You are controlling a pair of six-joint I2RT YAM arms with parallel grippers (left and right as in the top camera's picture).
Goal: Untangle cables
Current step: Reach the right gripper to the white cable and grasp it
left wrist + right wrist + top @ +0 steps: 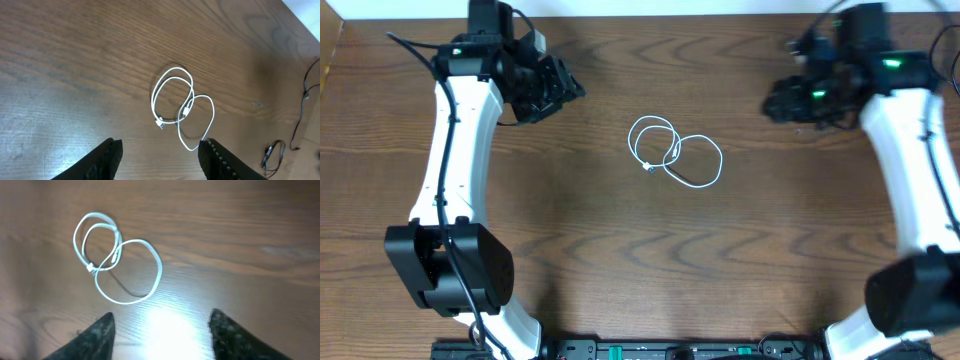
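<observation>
A white cable lies in two overlapping loops at the middle of the wooden table. It also shows in the left wrist view and the right wrist view. A small plug sits at the left loop's lower edge. A thin dark line runs along the loops; I cannot tell whether it is a black cord or shadow. My left gripper is open and empty, up at the far left. My right gripper is open and empty at the far right. Both are well away from the cable.
Thin black wires trail at the right of the left wrist view. The table's far edge meets a white wall. Both arm bases stand near the front corners.
</observation>
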